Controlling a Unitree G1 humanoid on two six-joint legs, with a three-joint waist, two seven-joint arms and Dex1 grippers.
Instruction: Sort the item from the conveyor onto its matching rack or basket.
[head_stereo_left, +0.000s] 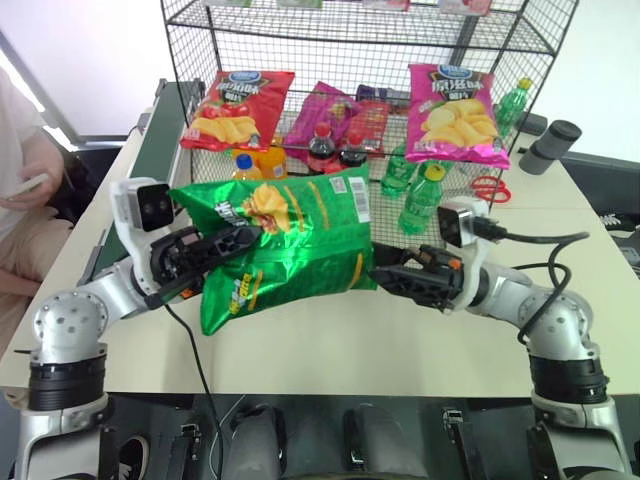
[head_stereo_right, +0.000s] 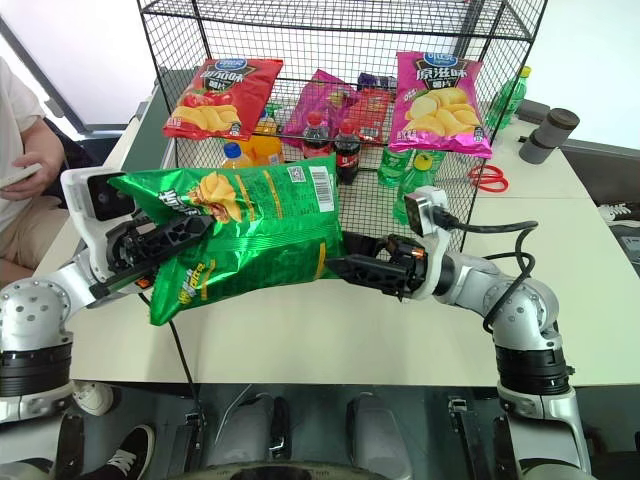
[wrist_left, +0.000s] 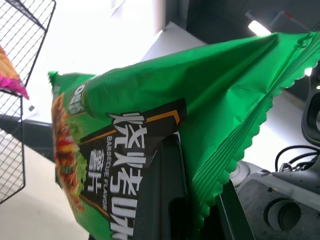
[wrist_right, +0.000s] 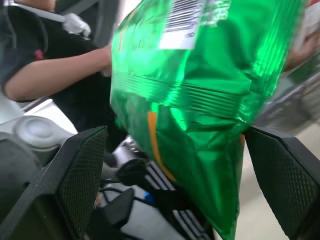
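The item, a large shiny green chip bag (head_stereo_left: 290, 240), hangs above the table in front of the rack (head_stereo_left: 370, 40), a tall black wire-mesh shelf unit. My left gripper (head_stereo_left: 235, 240) is shut on the bag's left part, and its black fingers (wrist_left: 165, 200) press against the printed face. My right gripper (head_stereo_left: 385, 275) is open at the bag's right edge. In the right wrist view the bag (wrist_right: 200, 100) hangs between its wide-spread fingers (wrist_right: 85, 170); I cannot tell whether they touch it. The conveyor (head_stereo_left: 165, 120) runs along the far left of the table.
A red chip bag (head_stereo_left: 240, 108), a pink chip bag (head_stereo_left: 455, 112) and purple packets lie in the rack. Drink bottles (head_stereo_left: 420, 195) stand at its foot. Red scissors (head_stereo_left: 487, 187) and grey cylinders (head_stereo_left: 555, 143) lie at the right. A person (head_stereo_left: 20, 190) sits at the left.
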